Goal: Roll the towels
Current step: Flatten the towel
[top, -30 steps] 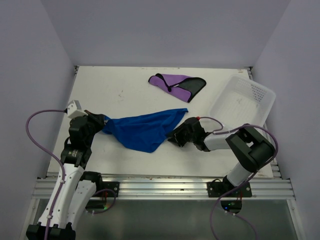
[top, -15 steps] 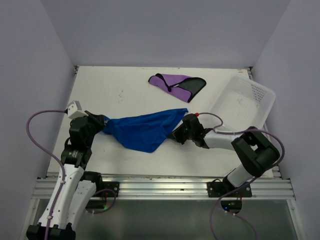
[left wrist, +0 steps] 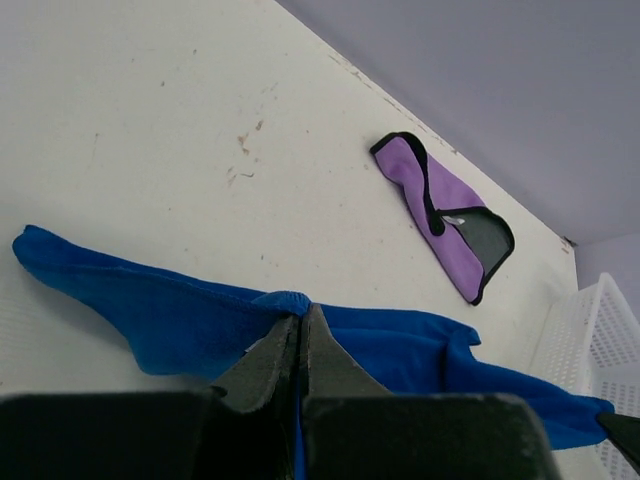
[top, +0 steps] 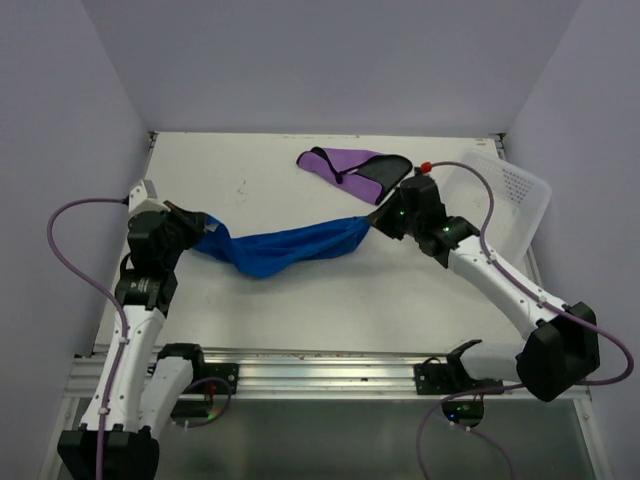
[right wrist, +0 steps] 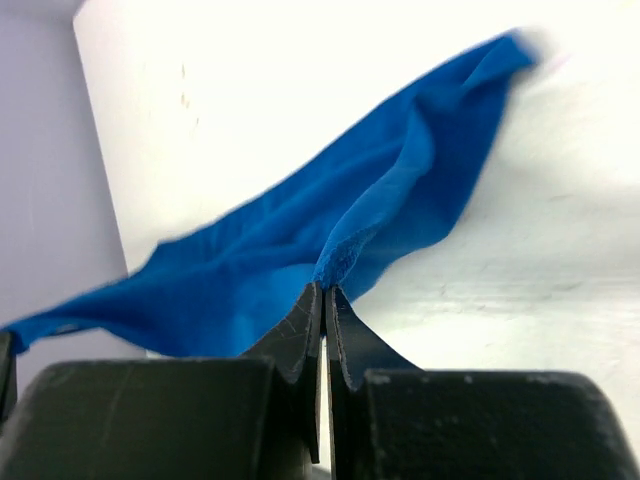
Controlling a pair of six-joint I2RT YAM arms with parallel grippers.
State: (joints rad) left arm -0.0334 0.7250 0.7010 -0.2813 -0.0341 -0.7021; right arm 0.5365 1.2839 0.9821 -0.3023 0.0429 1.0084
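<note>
The left hand (top: 191,228) is clenched on one end of the blue towel (top: 280,250), its two fingers pinched tight on a fold of cloth. The right hand (top: 379,222) is clenched on the opposite end in the same way. The towel is stretched into a long band between them across the middle of the white desk (top: 300,300), sagging at its centre. Beyond it, near the far edge, the purple towel (top: 345,168) with its black section lies folded flat. A white basket (top: 520,195) sits tilted at the far right.

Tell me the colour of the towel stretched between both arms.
The towel is royal blue, best seen in the top external view.
</note>
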